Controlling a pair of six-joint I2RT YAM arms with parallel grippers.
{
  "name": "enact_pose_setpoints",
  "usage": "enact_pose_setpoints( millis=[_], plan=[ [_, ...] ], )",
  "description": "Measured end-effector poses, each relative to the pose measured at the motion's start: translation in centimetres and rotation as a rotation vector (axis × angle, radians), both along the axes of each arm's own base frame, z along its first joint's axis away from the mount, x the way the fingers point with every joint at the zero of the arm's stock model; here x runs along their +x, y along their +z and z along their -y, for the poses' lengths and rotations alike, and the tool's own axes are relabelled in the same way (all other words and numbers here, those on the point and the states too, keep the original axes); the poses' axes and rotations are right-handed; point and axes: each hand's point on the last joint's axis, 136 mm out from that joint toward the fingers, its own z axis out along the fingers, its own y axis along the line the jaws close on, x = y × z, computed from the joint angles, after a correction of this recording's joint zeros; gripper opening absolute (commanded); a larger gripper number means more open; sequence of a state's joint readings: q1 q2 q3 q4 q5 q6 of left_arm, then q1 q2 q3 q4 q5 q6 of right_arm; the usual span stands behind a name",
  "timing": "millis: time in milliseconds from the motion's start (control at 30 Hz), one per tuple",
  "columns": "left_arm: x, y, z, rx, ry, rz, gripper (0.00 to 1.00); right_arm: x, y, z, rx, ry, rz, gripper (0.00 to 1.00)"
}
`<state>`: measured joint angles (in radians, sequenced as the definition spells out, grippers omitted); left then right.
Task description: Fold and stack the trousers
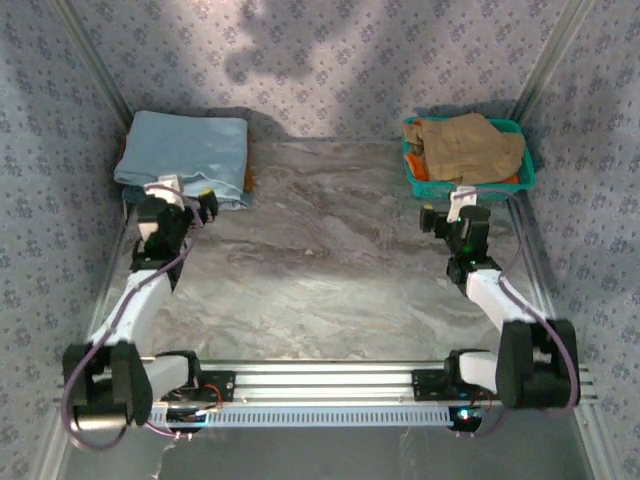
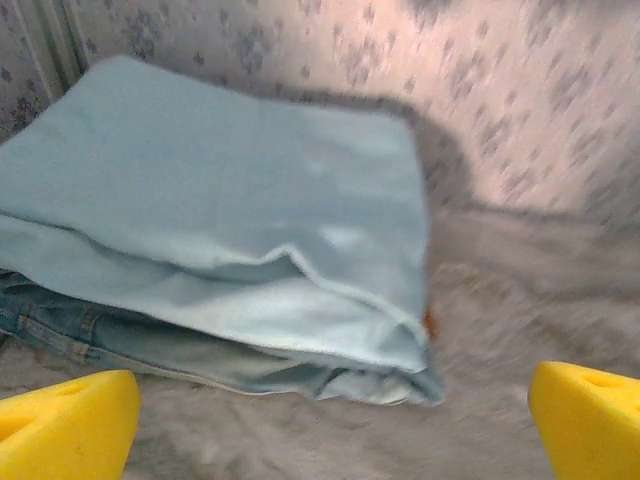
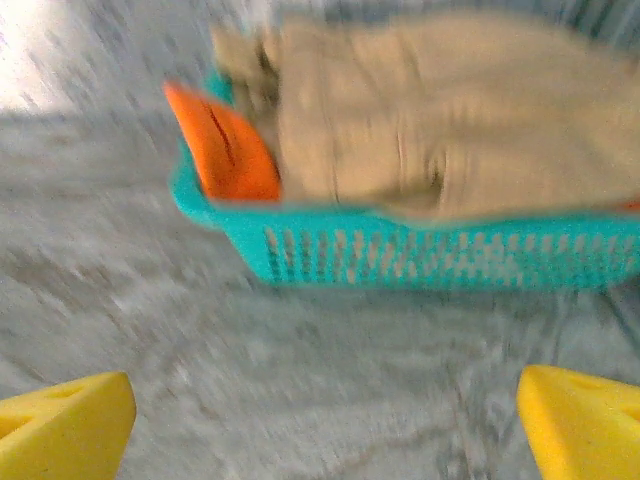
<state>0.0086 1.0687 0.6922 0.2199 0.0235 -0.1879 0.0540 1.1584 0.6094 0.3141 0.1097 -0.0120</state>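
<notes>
Prob. at the very start. No fold made yet on the trousers: heaped & crumpled in the teal basket at far-right corner of table, atop an orange garment poking out at basket's left end. Not touched by either pincer. Right pincer just in front of basket, near but apart, spread wide w/ nothing between. Right wrist view blurry, aimed at basket wall & tan cloth above it. Left pincer likewise released & empty, just beside a folded light-blue cloth at far-left corner. Under that cloth a denim piece, so prob. the pile to stack on, though only a guess. Open stretch of table between the two corners, seemingly enough for spreading out. Left to do, as judged: grab trousers & lift out of basket w/o dragging orange garment along, lay flat mid-table, bring legs together, fold down to approx. pile size, then set on pile at left.
</notes>
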Motion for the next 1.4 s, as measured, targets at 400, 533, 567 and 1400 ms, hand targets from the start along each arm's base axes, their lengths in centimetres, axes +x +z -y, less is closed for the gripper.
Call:
enact_pose_setpoints(
  millis=[400, 533, 567, 1400],
  plan=[
    [-9.5, -0.8, 0.7, -0.637, 0.16, -0.152, 1.0, -1.9, 11.6, 4.7, 0.417, -0.274, 0.0, 1.0],
    [-11.8, -6.3, 0.8, -0.729, 0.209, -0.215, 1.0, 0.5, 7.3, 5.5, 0.445, -0.337, -0.188, 1.0],
    [-12.0, -6.8, 0.8, -0.742, 0.214, -0.217, 1.0, 1.3, 6.6, 5.6, 0.446, -0.346, -0.226, 1.0],
    [-11.4, -6.9, 4.7, -0.82, 0.016, -0.279, 1.0, 19.2, -7.7, 6.2, 0.148, -0.411, -0.625, 0.78]
  ],
)
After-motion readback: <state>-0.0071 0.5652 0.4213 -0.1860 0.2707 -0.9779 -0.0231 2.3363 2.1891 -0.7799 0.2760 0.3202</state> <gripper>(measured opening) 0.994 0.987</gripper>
